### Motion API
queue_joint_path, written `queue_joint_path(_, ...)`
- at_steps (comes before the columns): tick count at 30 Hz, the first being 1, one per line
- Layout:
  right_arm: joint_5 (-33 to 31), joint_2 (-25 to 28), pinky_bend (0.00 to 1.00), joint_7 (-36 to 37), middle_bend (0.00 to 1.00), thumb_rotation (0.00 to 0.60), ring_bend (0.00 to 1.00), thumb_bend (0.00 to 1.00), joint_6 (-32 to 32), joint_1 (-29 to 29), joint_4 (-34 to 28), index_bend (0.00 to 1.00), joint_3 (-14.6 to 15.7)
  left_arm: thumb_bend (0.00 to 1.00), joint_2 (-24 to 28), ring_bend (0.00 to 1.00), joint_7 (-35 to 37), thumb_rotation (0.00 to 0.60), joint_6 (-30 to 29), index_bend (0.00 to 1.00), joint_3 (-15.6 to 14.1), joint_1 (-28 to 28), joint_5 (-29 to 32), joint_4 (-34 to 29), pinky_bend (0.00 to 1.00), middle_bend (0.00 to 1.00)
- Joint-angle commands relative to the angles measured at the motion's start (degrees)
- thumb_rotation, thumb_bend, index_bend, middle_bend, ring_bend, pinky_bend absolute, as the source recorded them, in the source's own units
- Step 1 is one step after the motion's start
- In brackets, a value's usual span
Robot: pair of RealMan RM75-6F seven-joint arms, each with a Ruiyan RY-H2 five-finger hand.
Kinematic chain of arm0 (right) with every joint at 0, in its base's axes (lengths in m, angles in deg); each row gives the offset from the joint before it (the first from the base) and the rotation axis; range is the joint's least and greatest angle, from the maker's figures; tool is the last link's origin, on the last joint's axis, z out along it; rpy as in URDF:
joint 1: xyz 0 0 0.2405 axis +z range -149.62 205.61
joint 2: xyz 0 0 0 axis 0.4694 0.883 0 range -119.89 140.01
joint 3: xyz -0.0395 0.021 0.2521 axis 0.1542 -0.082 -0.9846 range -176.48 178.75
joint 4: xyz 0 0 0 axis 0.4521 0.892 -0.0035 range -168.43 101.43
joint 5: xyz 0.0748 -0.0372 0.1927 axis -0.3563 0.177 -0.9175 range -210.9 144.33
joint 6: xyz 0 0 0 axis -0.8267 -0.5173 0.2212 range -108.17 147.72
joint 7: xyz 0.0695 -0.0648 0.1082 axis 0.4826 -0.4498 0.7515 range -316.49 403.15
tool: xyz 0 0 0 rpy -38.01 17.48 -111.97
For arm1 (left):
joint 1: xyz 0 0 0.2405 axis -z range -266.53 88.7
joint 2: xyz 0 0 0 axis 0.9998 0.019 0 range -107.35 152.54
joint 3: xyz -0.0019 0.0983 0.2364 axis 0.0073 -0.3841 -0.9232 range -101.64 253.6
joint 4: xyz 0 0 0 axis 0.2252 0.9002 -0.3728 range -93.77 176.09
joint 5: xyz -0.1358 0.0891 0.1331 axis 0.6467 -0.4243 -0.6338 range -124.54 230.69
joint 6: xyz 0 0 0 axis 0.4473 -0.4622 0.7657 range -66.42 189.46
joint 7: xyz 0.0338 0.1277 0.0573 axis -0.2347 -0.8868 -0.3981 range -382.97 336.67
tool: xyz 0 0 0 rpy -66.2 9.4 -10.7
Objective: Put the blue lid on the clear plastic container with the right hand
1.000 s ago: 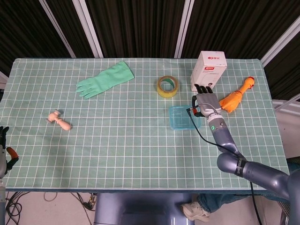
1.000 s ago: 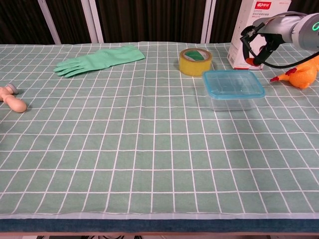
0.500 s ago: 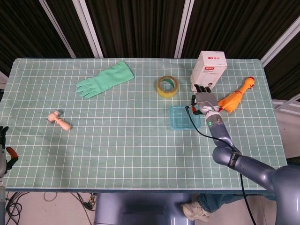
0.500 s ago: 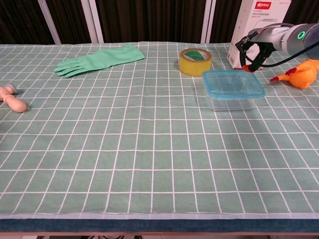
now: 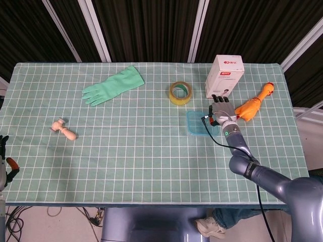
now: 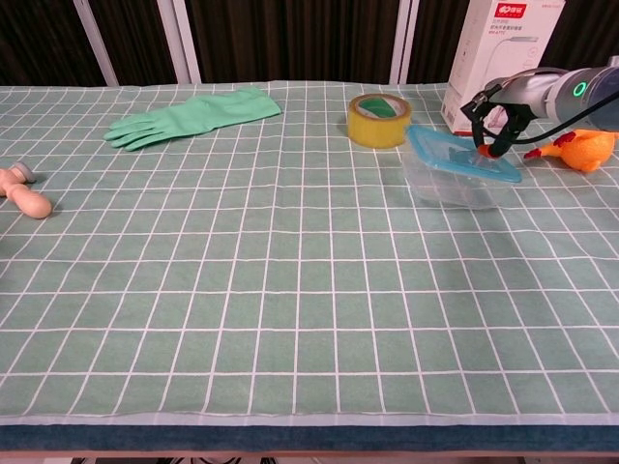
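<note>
1. One hand does the work here: the right hand [image 6: 498,121] bears down with its fingertips [image 6: 483,147] on the right side of the blue lid [image 6: 455,155]. Whether it is pinching the lid's rim or only pressing cannot be told from these views.
2. The lid sits on the clear plastic container [image 6: 453,187] but not flat. In the chest view its near right edge is low and its far left corner is raised, and the container itself looks tipped or skewed under the load.
3. Main risk: pushing on one side only could pivot the lid further, so it pops off the rim, or could tilt the light container over.
4. A sideways shove could slide the container left toward the yellow tape roll [image 6: 379,120], which lies just beyond the container's far left corner.
5. The white box [image 6: 505,48] stands close behind the container and the orange rubber chicken [image 6: 584,150] just to its right; a wide wrist motion could knock either.
6. The left hand [image 5: 4,164] sits at the surface's [image 6: 290,290] near left edge, far from the container; its state cannot be told.
</note>
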Motion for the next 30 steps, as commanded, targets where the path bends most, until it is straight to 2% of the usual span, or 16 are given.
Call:
queue_joint_path(1,-0.7,0.3,0.0,-0.4,0.0,0.6,0.0,0.49,0.7,0.2,-0.2,0.73,0.6,0.81,0.0,0.0,0.0,0.6,0.0,0.07,-0.1,0.0,-0.1,0.0,0.0,0.0)
queue_joint_path(6,-1.0,1.1,0.0,0.3,0.0,0.6,0.0,0.49,1.2,0.4,-1.9,0.74,0.7,0.81,0.0,0.0,0.0,0.6,-0.1,0.07,0.0,0.0,0.0,0.0,0.0,0.0)
queue_joint_path(13,1.8,1.5,0.0,2.0,0.0,0.6,0.0,0.49,-0.3,0.0,-4.5,0.74,0.7,0.81,-0.1,0.0,-0.2,0.6,-0.1,0.07,0.0,0.0,0.1,0.0,0.0,0.0)
queue_joint_path(24,1.3,-0.1,0.0,1.2,0.0,0.6,0.0,0.49,0.3,0.9,-3.6,0.75,2.2,0.81,-0.1,0.0,0.0,0.6,-0.5,0.07,0.0,-0.1,-0.1,0.0,0.0,0.0)
queue_joint_path(30,1.6,0.5,0.0,1.1,0.0,0.6,0.0,0.49,-0.6,0.9,-5.1,0.76,2.5,0.81,-0.1,0.0,0.1,0.6,-0.5,0.07,0.1,-0.1,-0.1,0.0,0.0,0.0)
